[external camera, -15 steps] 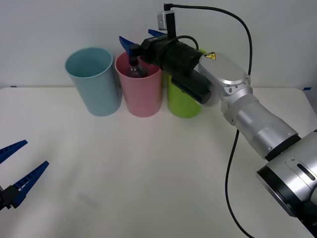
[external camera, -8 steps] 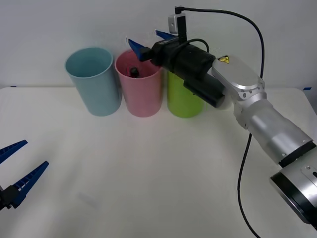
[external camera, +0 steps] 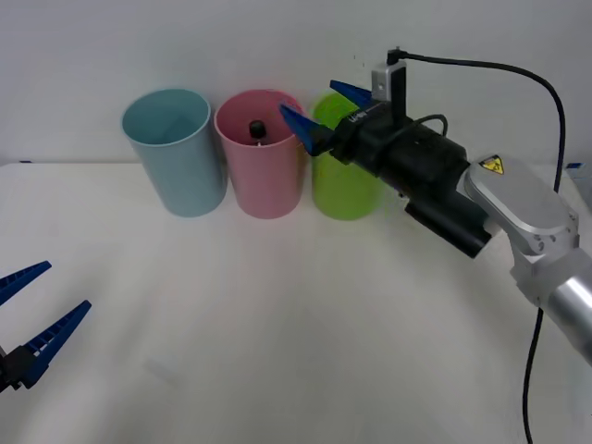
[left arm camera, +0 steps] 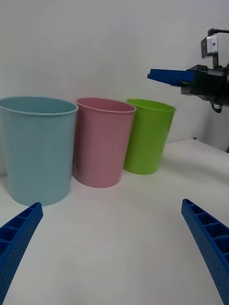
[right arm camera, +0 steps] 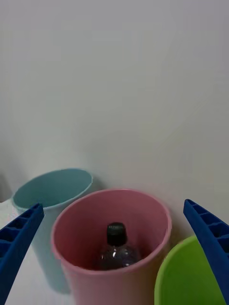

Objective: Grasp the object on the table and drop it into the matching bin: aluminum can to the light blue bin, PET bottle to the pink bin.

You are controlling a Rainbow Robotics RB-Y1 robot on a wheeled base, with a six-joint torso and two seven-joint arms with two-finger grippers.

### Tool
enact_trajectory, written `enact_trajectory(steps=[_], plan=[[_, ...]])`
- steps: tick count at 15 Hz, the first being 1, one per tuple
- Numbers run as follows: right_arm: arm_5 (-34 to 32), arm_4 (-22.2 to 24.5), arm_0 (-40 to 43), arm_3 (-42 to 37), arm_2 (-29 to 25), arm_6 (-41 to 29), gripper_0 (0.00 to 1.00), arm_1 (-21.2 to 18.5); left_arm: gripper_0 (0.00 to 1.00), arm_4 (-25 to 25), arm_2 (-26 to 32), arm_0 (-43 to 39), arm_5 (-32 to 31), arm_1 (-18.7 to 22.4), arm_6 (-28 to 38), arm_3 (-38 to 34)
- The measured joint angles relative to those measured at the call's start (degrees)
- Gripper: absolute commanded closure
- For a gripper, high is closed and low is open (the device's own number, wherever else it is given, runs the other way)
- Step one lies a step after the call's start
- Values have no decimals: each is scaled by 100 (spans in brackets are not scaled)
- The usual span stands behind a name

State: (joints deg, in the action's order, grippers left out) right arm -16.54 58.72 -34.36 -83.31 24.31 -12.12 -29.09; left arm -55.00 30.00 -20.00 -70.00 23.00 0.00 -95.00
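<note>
The PET bottle stands upright inside the pink bin, black cap up; the pink bin holds it near its middle. The light blue bin stands to the pink bin's left. My right gripper is open and empty, above the lime green bin's rim, just right of the pink bin. My left gripper stays open well above the table's near left. The white table carries all three bins.
A lime green bin stands right of the pink bin, partly behind my right arm. The three bins line the table's back edge against a white wall. In the left wrist view the bins stand in a row, light blue bin nearest.
My right gripper let go of the bottle over the pink bin, then drew back to the right above the green bin. The bottle now rests inside the pink bin. The left arm stayed still.
</note>
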Motion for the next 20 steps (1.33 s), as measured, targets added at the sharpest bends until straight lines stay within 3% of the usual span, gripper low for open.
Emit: enact_trajectory(steps=[3, 7, 14, 20], plan=[[-183, 0, 878, -874, -310, 61, 0, -386, 0, 0, 0, 0, 0, 0, 0, 0], [-894, 40, 2077, -1615, -1005, 137, 0, -505, 0, 0, 0, 0, 0, 0, 0, 0], [-2520, 359, 3861, -2051, -2311, 525, 0, -33, 0, 0, 0, 0, 0, 0, 0, 0], [-3597, 333, 5057, -2068, -3151, 1480, 0, 277, 0, 0, 0, 0, 0, 0, 0, 0]])
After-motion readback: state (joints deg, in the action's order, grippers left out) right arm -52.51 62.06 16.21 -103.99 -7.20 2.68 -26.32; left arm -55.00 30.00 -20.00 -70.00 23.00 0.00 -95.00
